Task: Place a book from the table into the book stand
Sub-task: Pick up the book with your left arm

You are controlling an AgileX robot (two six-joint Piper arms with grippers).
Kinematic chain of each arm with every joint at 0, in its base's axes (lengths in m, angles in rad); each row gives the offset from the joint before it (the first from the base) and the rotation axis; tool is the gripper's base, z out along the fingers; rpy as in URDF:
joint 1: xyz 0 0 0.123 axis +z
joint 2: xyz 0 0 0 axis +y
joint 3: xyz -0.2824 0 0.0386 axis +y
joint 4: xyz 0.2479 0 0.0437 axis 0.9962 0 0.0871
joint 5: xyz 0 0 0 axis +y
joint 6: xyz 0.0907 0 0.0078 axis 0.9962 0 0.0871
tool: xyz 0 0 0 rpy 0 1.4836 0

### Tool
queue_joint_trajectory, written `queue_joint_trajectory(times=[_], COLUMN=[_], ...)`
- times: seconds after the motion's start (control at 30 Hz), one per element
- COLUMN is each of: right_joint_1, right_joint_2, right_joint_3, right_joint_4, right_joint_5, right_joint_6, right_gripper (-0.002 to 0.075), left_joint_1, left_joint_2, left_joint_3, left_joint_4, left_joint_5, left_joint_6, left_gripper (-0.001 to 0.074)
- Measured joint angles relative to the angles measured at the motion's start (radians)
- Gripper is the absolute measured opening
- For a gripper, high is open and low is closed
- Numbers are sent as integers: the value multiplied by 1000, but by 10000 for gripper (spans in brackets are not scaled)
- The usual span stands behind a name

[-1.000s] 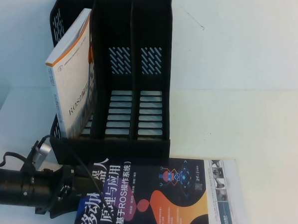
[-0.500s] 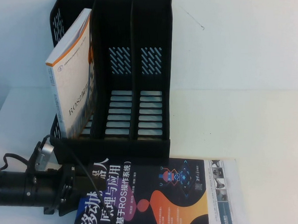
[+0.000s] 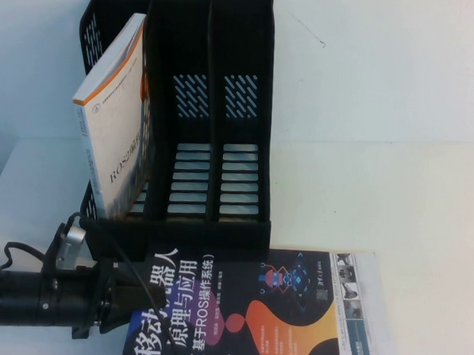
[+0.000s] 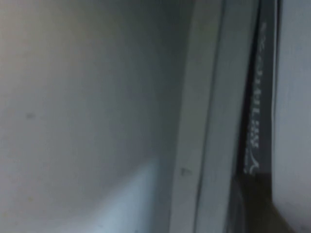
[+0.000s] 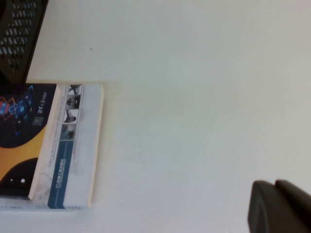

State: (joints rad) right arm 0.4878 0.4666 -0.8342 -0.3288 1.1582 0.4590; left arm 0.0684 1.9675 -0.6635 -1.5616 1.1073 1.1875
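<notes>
The dark book [image 3: 246, 313] with a white Chinese title lies on the white table [image 3: 396, 178], just in front of the black book stand [image 3: 223, 145]. My left gripper [image 3: 131, 295] reaches in from the left and is shut on the book's left edge, which sits slightly raised. The left wrist view shows a dark strip with white lettering [image 4: 255, 116] between pale page edges, very close. My right gripper [image 5: 279, 208] hovers shut and empty over bare table [image 5: 194, 97], to the right of the book [image 5: 19, 131]. It is out of the high view.
A white-and-orange book [image 3: 117, 115] leans in the stand's left compartment; the middle and right compartments hold nothing. A white book [image 3: 357, 311] lies under the dark one, showing along its right side [image 5: 73, 145]. The stand's corner [image 5: 17, 34] shows in the right wrist view.
My left gripper has moved right and a little forward onto the dark book's left edge. That edge has shifted right and risen slightly.
</notes>
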Motion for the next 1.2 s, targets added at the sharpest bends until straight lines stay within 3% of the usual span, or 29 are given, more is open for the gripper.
queue_joint_trajectory(times=[0.4,1.2], right_joint_1=[0,0], right_joint_2=[0,0], right_joint_3=[0,0], right_joint_4=[-10,-21], right_joint_5=[-3,-61], right_joint_6=[6,10], right_gripper=[1,1], left_joint_1=[-3,-3], left_joint_2=[-89,-687], left_joint_3=[0,-41], left_joint_4=[24,211], left_joint_5=[12,19], left_joint_6=[-4,-265], left_gripper=[118,114])
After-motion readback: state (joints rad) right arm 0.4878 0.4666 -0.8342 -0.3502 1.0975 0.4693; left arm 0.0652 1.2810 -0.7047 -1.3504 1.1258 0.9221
